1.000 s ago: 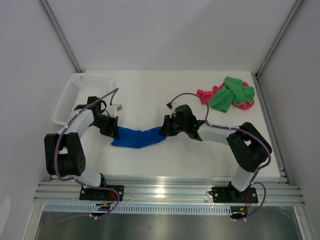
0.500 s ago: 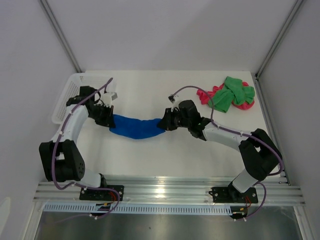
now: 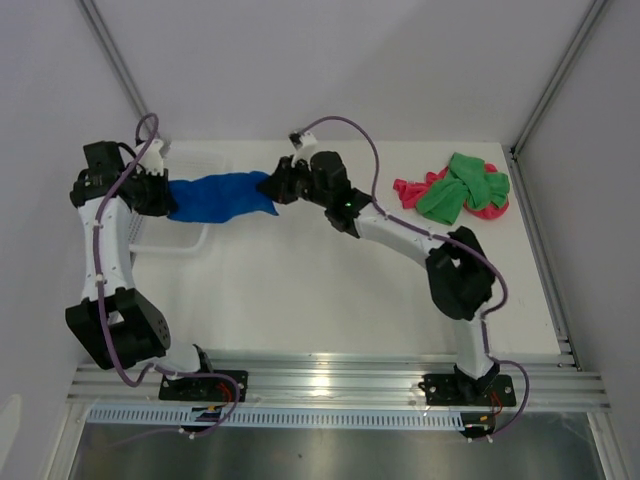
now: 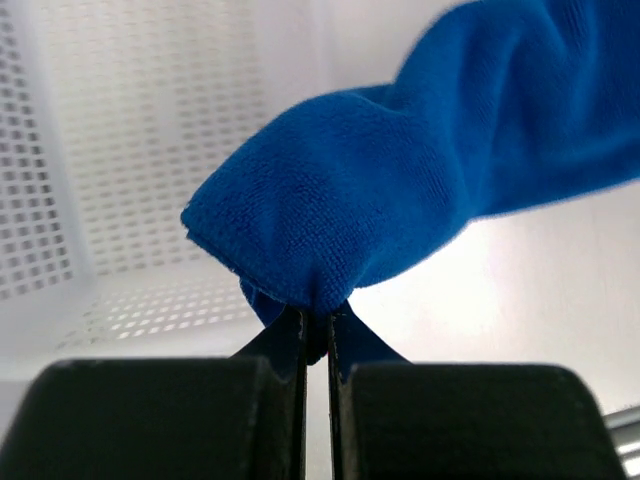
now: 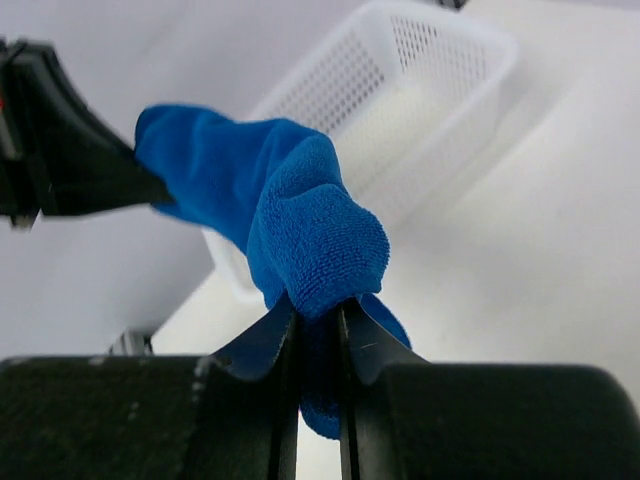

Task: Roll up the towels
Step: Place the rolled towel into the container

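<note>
One of the three towels appeared to be rolled. The blue towel (image 3: 222, 196) formed a thick, loosely wound roll, suspended by its two ends between the arms at the far-left corner of the tabletop (image 3: 320, 290), over the white mesh basket (image 3: 185, 246). The overhead view did not settle how high it hung, but the left wrist view showed the basket floor and wall beneath the cloth, so the roll was probably clear of the basket and not yet set down. The green towel (image 3: 460, 188) and the pink-red towel (image 3: 408, 188) lay crumpled and tangled together in a heap near the far-right corner, the green partly on top, and neither was rolled. Judged from this, the first roll awaited release and two towels remained to be spread, rolled and stowed. The left end effector (image 4: 318, 325) was closed to a very narrow gap, pinching a thin fold at the left end of the blue towel, and the cloth bulged out just past the fingertips. The right end effector (image 5: 315, 320) was closed slightly less tightly on the thicker, folded right end, and a tail of cloth hung down between its fingers. Neither end effector touched the basket or the tabletop.
</note>
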Controlling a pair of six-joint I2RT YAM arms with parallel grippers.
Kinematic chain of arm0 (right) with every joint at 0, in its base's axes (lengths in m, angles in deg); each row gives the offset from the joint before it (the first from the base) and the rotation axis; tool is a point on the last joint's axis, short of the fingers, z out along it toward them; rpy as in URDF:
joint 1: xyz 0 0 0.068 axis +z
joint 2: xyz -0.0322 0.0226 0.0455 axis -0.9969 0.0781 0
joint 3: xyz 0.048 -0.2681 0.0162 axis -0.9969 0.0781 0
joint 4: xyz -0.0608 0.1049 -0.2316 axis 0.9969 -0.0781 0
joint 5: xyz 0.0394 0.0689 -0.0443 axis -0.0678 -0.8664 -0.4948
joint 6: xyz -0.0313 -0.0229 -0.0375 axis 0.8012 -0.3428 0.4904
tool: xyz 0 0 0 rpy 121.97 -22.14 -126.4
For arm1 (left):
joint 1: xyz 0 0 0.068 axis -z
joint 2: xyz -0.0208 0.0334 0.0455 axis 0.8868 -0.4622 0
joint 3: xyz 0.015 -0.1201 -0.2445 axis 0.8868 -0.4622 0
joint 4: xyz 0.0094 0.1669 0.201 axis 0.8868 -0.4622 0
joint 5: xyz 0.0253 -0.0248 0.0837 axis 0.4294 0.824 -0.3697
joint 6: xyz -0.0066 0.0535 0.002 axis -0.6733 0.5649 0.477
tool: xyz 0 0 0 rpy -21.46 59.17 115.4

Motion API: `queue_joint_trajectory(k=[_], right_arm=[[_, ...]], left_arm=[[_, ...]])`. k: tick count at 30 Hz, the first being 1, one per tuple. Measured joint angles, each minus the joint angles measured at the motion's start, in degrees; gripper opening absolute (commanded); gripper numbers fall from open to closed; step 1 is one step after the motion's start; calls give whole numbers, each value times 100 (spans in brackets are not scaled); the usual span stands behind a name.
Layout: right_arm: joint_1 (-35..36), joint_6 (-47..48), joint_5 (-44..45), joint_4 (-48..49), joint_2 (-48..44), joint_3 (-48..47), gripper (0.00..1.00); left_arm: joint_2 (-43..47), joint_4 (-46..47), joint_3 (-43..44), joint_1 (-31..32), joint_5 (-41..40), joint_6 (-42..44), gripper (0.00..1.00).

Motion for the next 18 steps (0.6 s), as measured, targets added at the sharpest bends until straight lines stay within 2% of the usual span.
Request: queue_joint_trajectory(k=[7,13,18], right_arm=[[411,-168,337,339,2350,-2752,0],[970,-120,627,623,4260,-4774,0],[1344,15,909,824,4883,-5143,0]], left_arm=[[-33,638,-9,-455,-426,-90,0],[-387,1235,-9,-1209,-514,-245,1],[-796,1644,-42,-1617,-487,-227,1]])
